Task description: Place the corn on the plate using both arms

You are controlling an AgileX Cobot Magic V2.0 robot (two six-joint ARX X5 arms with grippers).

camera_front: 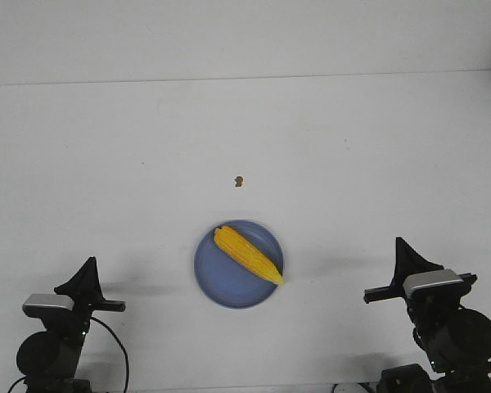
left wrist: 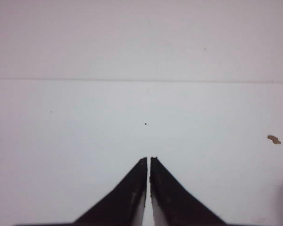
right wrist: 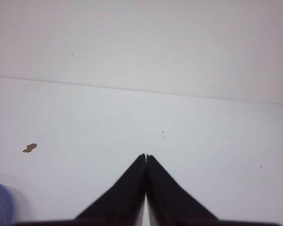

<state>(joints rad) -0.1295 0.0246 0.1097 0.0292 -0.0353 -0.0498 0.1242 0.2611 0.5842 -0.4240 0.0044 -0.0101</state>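
Note:
The yellow corn (camera_front: 247, 255) lies diagonally on the periwinkle-blue plate (camera_front: 217, 282) at the front middle of the white table. My left gripper (camera_front: 88, 264) is at the front left, well away from the plate, shut and empty; in the left wrist view its fingers (left wrist: 148, 160) nearly touch, with a thin slit between them. My right gripper (camera_front: 399, 243) is at the front right, also apart from the plate, shut and empty; its tips (right wrist: 145, 157) meet. A sliver of the plate's rim (right wrist: 0, 205) shows in the right wrist view.
A tiny brown speck (camera_front: 239, 180) lies on the table beyond the plate; it also shows in the left wrist view (left wrist: 273, 139) and the right wrist view (right wrist: 29, 148). The table's far edge (camera_front: 245, 78) runs across the back.

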